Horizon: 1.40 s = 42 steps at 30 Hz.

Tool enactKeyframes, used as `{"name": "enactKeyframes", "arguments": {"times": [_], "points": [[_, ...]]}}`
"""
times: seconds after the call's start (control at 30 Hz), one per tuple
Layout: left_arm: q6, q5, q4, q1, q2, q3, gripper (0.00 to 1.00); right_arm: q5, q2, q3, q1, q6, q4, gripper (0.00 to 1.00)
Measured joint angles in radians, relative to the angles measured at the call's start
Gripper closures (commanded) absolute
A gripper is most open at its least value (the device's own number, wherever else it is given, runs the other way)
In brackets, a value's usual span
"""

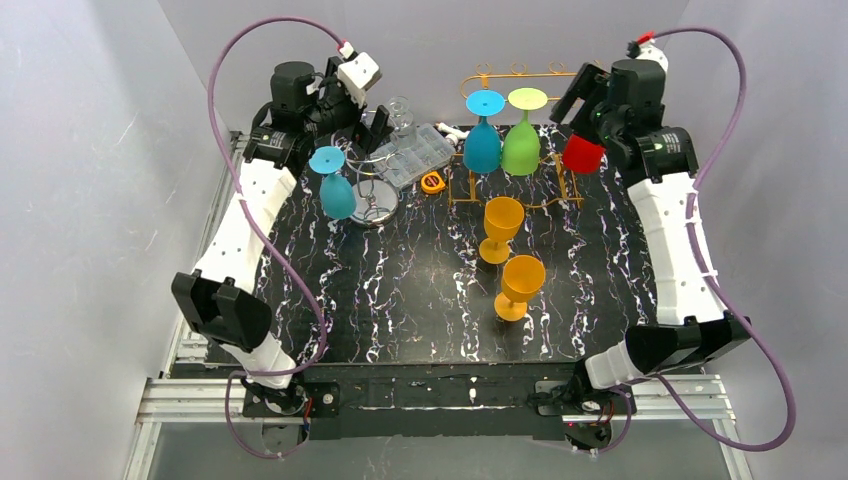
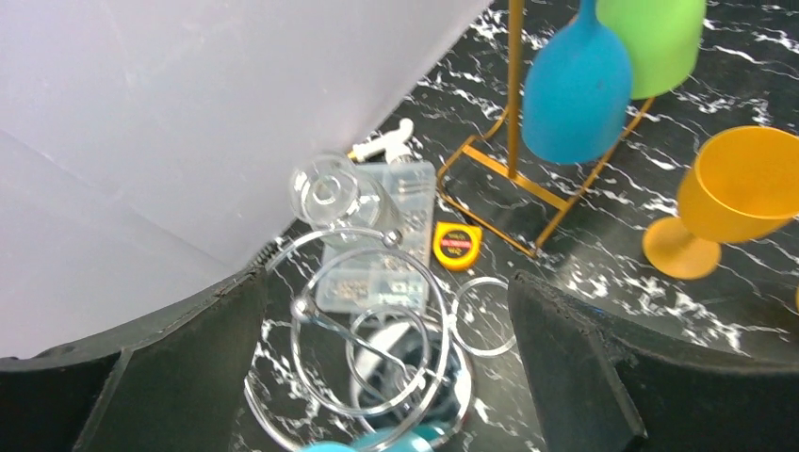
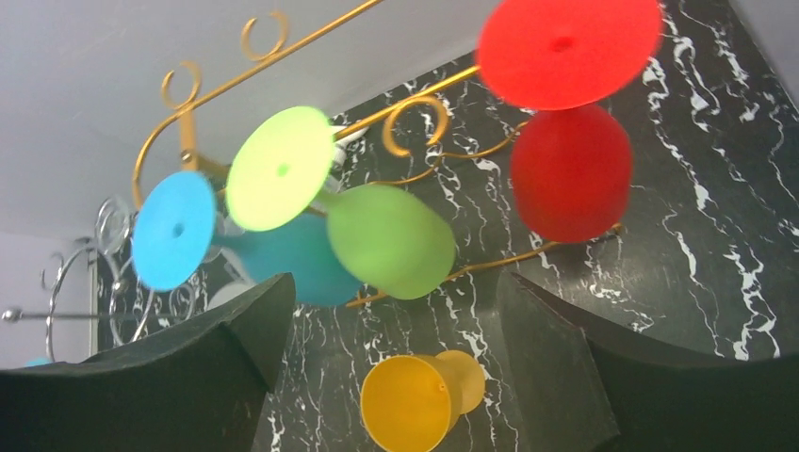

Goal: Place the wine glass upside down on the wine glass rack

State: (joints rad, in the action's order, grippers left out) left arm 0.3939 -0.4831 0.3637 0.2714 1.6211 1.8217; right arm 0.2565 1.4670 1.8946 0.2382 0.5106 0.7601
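Note:
A gold wine glass rack (image 1: 515, 72) stands at the back middle of the table. A blue glass (image 1: 482, 140) and a green glass (image 1: 521, 145) hang from it upside down. At its right end hangs a red wine glass (image 1: 583, 153), bowl down, its round foot (image 3: 568, 47) up by the gold rail (image 3: 188, 122). My right gripper (image 1: 572, 108) is just behind and above the red glass, open, with nothing between its fingers (image 3: 236, 330). The red bowl (image 3: 570, 171) is apart from them. My left gripper (image 1: 378, 122) is open over the back left.
Two orange glasses (image 1: 500, 228) (image 1: 520, 285) stand upright mid-table. A silver wire rack (image 2: 377, 320) at back left carries a teal glass (image 1: 335, 188). Beside it lie a clear plastic box (image 1: 415, 152), a yellow tape measure (image 2: 455, 245) and a clear glass (image 2: 325, 191).

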Motion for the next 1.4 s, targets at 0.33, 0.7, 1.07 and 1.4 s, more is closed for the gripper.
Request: {"name": "enactKeyframes", "arguments": {"times": [0.33,0.7,1.07,1.4], "points": [[0.09,-0.048,-0.213,0.003,0.017,-0.101,0.01,-0.097,0.004,-0.024,-0.068,0.047,-0.039,0.13],[0.028,-0.023,-0.291,-0.008,-0.038,-0.175,0.01,-0.061,0.404,0.647,0.193,-0.063,0.043,0.06],[-0.129,0.173,-0.157,-0.122,-0.285,-0.274,0.01,-0.007,0.485,0.5,0.288,-0.201,0.003,0.06],[-0.06,0.048,-0.2,-0.12,-0.31,-0.312,0.05,0.067,0.314,0.308,0.298,-0.197,-0.078,0.12]]}}
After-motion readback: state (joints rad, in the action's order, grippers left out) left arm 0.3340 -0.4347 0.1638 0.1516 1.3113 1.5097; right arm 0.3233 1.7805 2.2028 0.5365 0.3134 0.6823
